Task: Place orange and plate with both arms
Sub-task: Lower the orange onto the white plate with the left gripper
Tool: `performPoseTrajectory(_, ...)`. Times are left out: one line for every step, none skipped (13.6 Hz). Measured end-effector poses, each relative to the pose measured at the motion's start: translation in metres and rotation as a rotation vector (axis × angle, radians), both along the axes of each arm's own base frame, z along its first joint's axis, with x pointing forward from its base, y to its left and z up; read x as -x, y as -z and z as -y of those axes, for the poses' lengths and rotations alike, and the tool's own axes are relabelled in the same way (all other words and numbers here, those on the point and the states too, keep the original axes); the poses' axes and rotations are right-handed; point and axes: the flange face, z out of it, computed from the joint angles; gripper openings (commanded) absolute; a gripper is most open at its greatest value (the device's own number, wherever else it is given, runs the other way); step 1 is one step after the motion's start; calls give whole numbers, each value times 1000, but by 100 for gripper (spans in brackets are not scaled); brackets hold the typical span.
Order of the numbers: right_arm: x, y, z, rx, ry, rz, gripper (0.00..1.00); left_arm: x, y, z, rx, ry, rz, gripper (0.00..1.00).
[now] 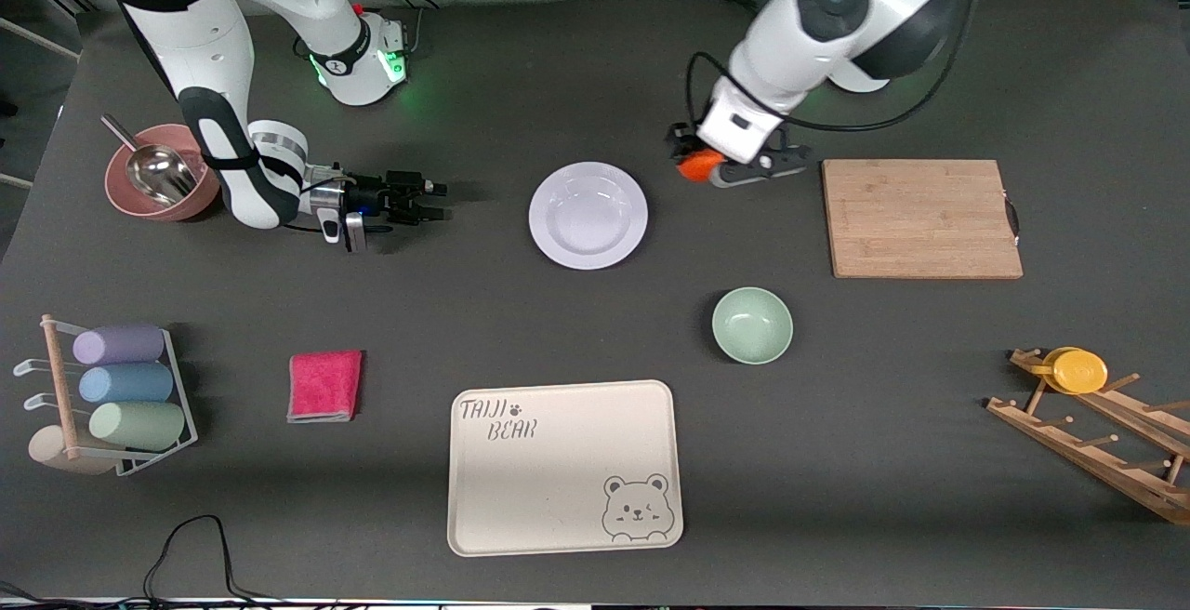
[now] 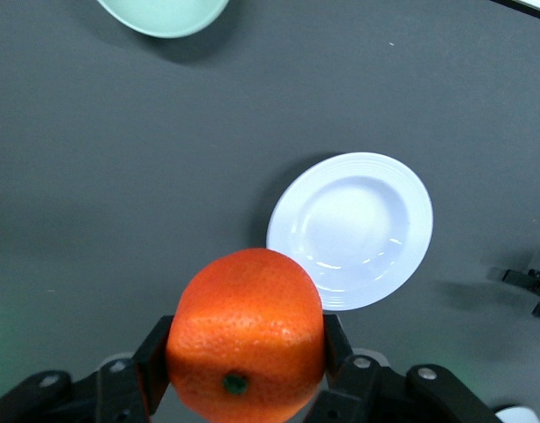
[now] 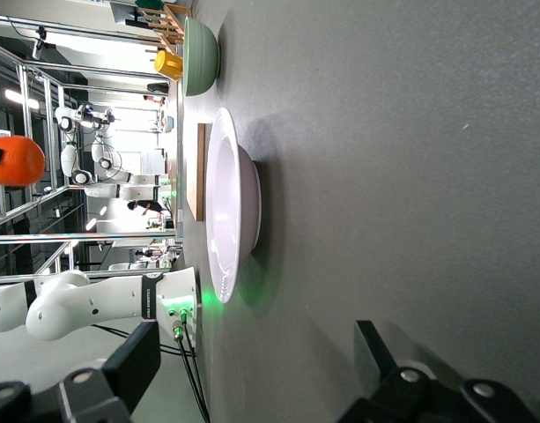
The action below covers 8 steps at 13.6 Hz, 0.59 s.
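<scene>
My left gripper (image 1: 690,164) is shut on the orange (image 1: 698,165) and holds it in the air over the bare table between the white plate (image 1: 588,215) and the wooden cutting board (image 1: 920,218). In the left wrist view the orange (image 2: 246,333) sits between the two black fingers, with the plate (image 2: 351,229) lying past it. My right gripper (image 1: 433,201) is open and empty, low over the table, beside the plate toward the right arm's end. In the right wrist view the plate (image 3: 230,204) shows edge-on and the orange (image 3: 14,160) hangs in the air.
A pale green bowl (image 1: 752,324) and a cream bear-printed tray (image 1: 564,466) lie nearer the front camera than the plate. A pink bowl with a metal scoop (image 1: 158,173), a pink cloth (image 1: 324,385), a cup rack (image 1: 112,396) and a wooden rack with a yellow mug (image 1: 1078,371) stand around.
</scene>
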Motion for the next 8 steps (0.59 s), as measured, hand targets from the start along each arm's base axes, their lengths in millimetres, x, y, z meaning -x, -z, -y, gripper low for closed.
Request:
performPoseTrajectory(0, 0, 0, 0, 0, 0, 59, 8, 10, 17, -24, -7, 14, 0)
performPoseTrajectory(0, 0, 0, 0, 0, 0, 54, 17, 23, 34, -51, -13, 30, 0)
performPoseTrajectory(0, 0, 0, 0, 0, 0, 51, 26, 37, 50, -70, -17, 43, 0)
performPoseTrajectory(0, 0, 0, 0, 0, 0, 45, 35, 52, 65, -85, -20, 49, 0)
performPoseTrajectory(0, 0, 0, 0, 1, 0, 42, 42, 67, 79, -100, -25, 53, 0)
performPoseTrajectory(0, 0, 0, 0, 1, 0, 40, 46, 79, 90, -114, -31, 56, 0)
performPoseTrajectory(0, 0, 0, -1, 1, 0, 37, 48, 90, 101, -125, -38, 58, 0)
performPoseTrajectory(0, 0, 0, -1, 1, 0, 36, 48, 99, 111, -134, -47, 58, 0)
